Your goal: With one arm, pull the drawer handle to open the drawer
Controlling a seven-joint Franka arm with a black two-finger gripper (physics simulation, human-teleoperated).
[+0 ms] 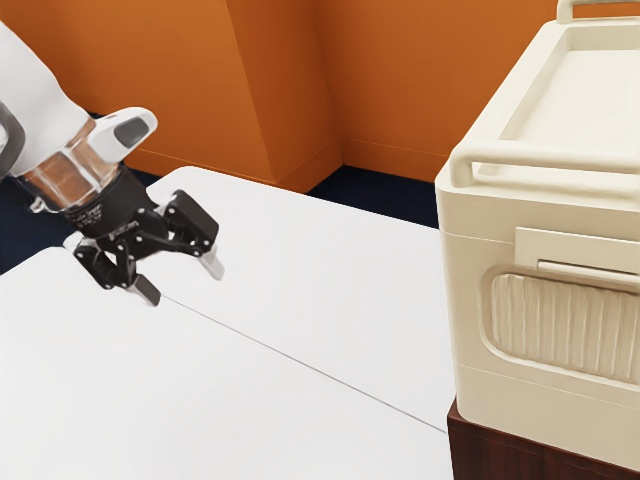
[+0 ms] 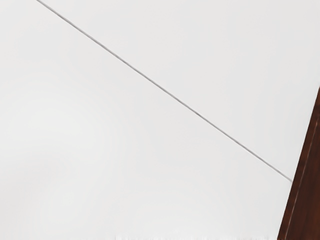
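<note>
An orange wall [image 1: 390,70] rises behind the cream cabinet [image 1: 455,300], with a strip of dark blue floor [image 1: 385,200] below it. The white desk [image 1: 320,300] spreads from beside the cabinet toward the exterior view's left, crossed by a thin seam [image 1: 300,362] that runs up to the dark wooden base [image 1: 530,450] under the cabinet; the wrist view also shows the seam meeting that base. The cabinet stands upright on the base. Its top forms a shallow tray [image 1: 585,95] inside a raised rim, with a rounded rail [image 1: 560,155] along the front edge.

The drawer [image 1: 503,325] is in the front of the cabinet, its visible face flush with the surround; its contents are hidden. A vertically ribbed panel [image 1: 565,320] is set into the front, and the drawer handle [image 1: 580,250], a flat plate with a narrow lip, is just above the ribs.

The white arm [image 1: 40,100] slants down from the exterior view's upper left, well apart from the cabinet. Its black hand [image 1: 184,284] hangs tilted above the desk, fingers spread wide and gripping nothing, well away from the handle.
</note>
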